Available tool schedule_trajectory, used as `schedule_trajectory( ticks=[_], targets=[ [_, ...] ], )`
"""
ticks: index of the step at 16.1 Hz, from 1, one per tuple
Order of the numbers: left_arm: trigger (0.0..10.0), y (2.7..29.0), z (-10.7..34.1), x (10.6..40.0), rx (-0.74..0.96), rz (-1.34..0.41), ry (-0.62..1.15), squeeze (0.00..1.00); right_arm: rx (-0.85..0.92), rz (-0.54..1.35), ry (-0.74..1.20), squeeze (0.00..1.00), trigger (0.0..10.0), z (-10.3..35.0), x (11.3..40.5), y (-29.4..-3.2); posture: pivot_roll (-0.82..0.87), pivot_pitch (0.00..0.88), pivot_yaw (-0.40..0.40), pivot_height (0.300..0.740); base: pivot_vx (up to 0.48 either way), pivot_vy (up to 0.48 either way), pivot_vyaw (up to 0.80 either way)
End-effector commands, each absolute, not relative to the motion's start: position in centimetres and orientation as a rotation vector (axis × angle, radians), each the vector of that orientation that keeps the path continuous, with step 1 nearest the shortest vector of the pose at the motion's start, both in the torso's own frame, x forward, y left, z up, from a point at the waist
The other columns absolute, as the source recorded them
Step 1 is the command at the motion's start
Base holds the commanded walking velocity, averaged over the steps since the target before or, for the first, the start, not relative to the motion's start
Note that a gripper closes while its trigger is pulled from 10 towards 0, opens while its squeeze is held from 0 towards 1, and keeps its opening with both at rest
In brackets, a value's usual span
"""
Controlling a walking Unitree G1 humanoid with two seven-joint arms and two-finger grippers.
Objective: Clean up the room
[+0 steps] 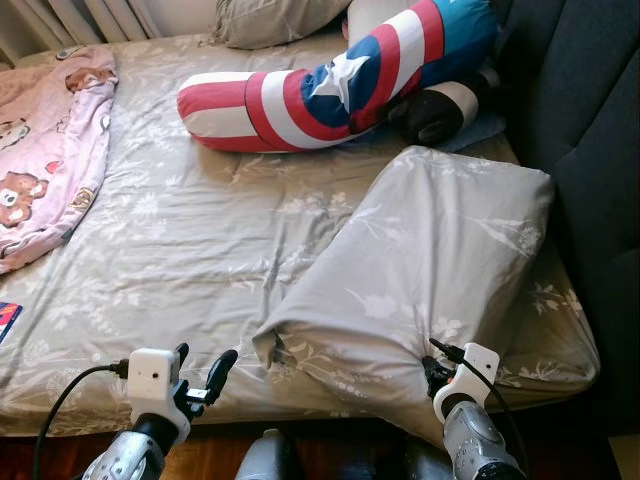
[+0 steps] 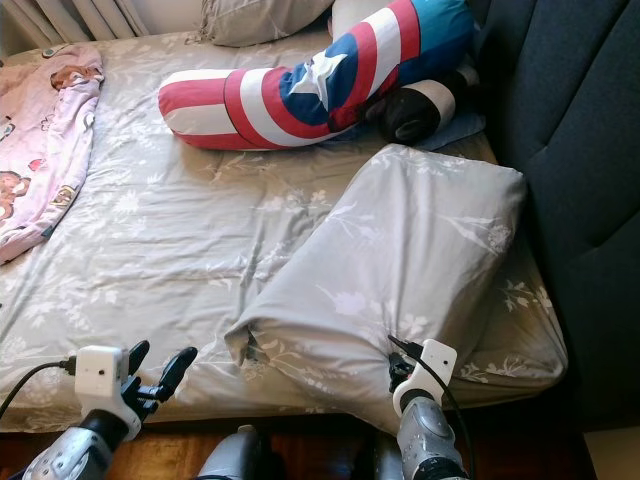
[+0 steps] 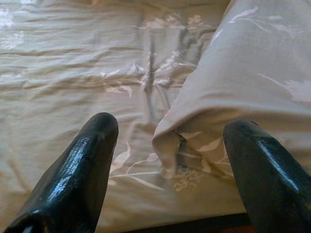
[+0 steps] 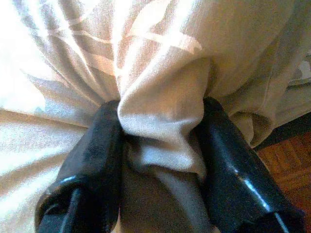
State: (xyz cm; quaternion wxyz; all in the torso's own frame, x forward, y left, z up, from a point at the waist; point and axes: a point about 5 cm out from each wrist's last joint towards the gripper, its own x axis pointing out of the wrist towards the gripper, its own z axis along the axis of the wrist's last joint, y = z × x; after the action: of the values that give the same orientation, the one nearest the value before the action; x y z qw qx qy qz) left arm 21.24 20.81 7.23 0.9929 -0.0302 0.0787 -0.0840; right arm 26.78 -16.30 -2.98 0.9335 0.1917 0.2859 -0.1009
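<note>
At five o'clock on the bed (image 1: 180,250), the right gripper (image 4: 155,141) pinches only a fold of the grey pillow (image 1: 440,260), which could slip free; the left gripper (image 1: 205,380) gapes empty at seven o'clock.

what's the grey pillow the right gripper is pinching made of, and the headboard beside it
Grey pillow: woven fabric case, probably matte cotton; it bunches into soft folds between the right gripper fingers. Headboard: dark upholstery with tufted seams, likely padded textile; the exact fibre is unclear.
</note>
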Motion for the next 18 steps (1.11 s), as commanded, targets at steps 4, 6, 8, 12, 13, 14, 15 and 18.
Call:
schedule_trajectory(
  ticks=[4, 6, 8, 12, 13, 14, 15, 18],
  targets=[
    [10.0, 20.4, 6.0, 21.9, -0.077, -0.168, 0.191, 0.00, 0.387, -0.183, 0.703, 0.00, 0.0, -4.8, 24.7, -15.4, 0.13, 0.131, 0.070, 0.661, 0.000, 0.000, 0.00],
    [10.0, 20.3, 5.6, 22.8, -0.078, -0.181, 0.190, 0.00, 0.374, -0.183, 0.708, 0.00, 0.0, -4.9, 24.6, -15.6, 0.11, 0.061, 0.064, 0.661, 0.000, 0.000, 0.00],
    [10.0, 20.4, 5.4, 23.5, -0.076, -0.178, 0.187, 0.00, 0.364, -0.207, 0.693, 0.00, 0.0, -4.6, 25.0, -16.2, 0.10, 0.048, 0.074, 0.661, 0.000, 0.000, 0.00],
    [10.0, 20.1, 5.3, 25.1, -0.080, -0.180, 0.167, 0.00, 0.331, -0.278, 0.655, 0.00, 0.0, -3.7, 25.9, -18.4, 0.08, 0.018, 0.083, 0.661, 0.000, 0.000, 0.00],
    [10.0, 19.9, 5.3, 25.8, -0.082, -0.184, 0.161, 0.00, 0.323, -0.350, 0.619, 0.00, 0.0, -3.2, 26.1, -20.4, 0.06, 0.011, 0.091, 0.661, 0.000, 0.000, 0.00],
    [10.0, 19.9, 5.2, 26.2, -0.081, -0.185, 0.162, 0.00, 0.313, -0.383, 0.588, 0.00, 0.0, -2.7, 26.3, -21.7, 0.05, 0.000, 0.097, 0.661, 0.000, 0.000, 0.00],
    [10.0, 19.8, 5.2, 26.4, -0.079, -0.188, 0.162, 0.00, 0.288, -0.402, 0.562, 0.00, 0.0, -2.2, 26.4, -22.8, 0.04, 0.003, 0.101, 0.661, 0.000, 0.000, 0.00],
    [10.0, 19.7, 4.8, 26.6, -0.080, -0.194, 0.160, 0.00, 0.236, -0.623, 0.465, 0.00, 0.0, -0.3, 25.2, -29.7, 0.01, 0.000, 0.099, 0.661, 0.000, 0.000, 0.00]
  ],
)
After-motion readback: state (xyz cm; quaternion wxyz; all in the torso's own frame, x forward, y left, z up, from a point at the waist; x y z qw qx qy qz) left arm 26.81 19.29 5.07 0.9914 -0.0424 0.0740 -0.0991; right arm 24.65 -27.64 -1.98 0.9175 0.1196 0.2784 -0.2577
